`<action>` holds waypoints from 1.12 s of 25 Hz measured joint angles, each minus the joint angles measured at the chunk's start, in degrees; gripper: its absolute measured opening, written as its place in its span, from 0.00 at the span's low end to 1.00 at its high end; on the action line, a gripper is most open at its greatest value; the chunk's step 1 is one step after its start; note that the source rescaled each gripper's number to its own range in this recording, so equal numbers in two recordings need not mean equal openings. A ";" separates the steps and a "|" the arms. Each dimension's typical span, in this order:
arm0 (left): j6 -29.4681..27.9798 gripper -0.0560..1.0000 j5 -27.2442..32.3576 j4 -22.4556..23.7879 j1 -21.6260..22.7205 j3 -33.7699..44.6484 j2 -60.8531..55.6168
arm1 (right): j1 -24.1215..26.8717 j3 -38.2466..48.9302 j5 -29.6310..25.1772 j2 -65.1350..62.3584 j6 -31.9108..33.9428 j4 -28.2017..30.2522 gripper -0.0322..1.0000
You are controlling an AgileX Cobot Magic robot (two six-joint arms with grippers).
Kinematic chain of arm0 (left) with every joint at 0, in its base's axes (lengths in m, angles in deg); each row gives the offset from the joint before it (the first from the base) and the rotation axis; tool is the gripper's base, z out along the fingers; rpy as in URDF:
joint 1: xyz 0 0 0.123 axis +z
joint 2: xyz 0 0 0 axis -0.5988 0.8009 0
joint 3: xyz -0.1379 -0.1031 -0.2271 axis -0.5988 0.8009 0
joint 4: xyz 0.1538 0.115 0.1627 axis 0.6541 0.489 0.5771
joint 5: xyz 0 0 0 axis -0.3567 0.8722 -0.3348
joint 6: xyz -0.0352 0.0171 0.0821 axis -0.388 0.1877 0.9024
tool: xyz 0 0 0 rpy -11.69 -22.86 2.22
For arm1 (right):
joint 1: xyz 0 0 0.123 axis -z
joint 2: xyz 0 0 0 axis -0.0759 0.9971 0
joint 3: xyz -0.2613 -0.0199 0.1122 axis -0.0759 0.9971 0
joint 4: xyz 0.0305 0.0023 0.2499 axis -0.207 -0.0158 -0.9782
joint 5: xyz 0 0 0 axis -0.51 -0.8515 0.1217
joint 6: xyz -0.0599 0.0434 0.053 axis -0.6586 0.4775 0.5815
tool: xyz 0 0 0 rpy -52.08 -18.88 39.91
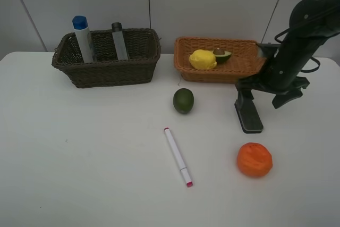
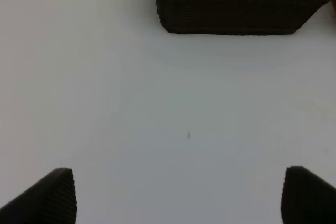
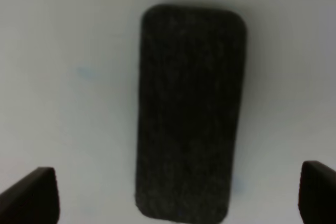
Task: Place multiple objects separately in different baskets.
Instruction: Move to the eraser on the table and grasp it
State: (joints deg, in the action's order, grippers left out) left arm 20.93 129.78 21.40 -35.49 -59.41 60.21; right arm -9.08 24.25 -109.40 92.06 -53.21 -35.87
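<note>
The move ahead, as we read it, turns on how the black-and-blue eraser (image 1: 248, 114) lies under the right tool (image 3: 178, 195). In the right wrist view we look almost straight down on it. It lies flat on the bench (image 1: 79, 158) with its long axis running crosswise to the line between the two fingertips (image 3: 32, 195), so closing them would take it across its narrow width. That tool is spread wide and holds nothing, with one finger showing on each side of the eraser and neither touching it. In the high view the eraser sits just in front of the orange-tan basket (image 1: 223, 72), between it and the orange (image 1: 254, 159), on the right arm's side. We judge that arm far the nearer. The left tool (image 2: 178, 198) is also spread wide and empty over bare bench, facing the dark brown basket (image 2: 231, 11), well apart from the eraser. With the lemon (image 1: 202, 59) and halved avocado (image 1: 222, 54) in the tan basket and the white bottle with blue cap (image 1: 83, 38) in the dark one, we expect the eraser belongs in the dark one, across the bench.
</note>
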 joint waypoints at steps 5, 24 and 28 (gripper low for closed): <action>0.00 0.99 0.00 0.00 0.00 0.00 0.00 | -0.33 -0.17 3.80 3.82 0.00 0.00 1.00; 0.00 0.99 0.00 0.00 0.00 0.00 0.00 | -0.33 -0.51 8.06 9.20 -0.17 2.49 0.49; 0.00 0.99 0.00 0.00 0.00 0.00 0.00 | -0.33 -0.30 6.71 7.01 -0.17 2.85 0.49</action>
State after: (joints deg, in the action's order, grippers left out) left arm 20.93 129.78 21.40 -35.49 -59.41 60.21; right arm -9.41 23.95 -102.69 99.07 -53.38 -33.02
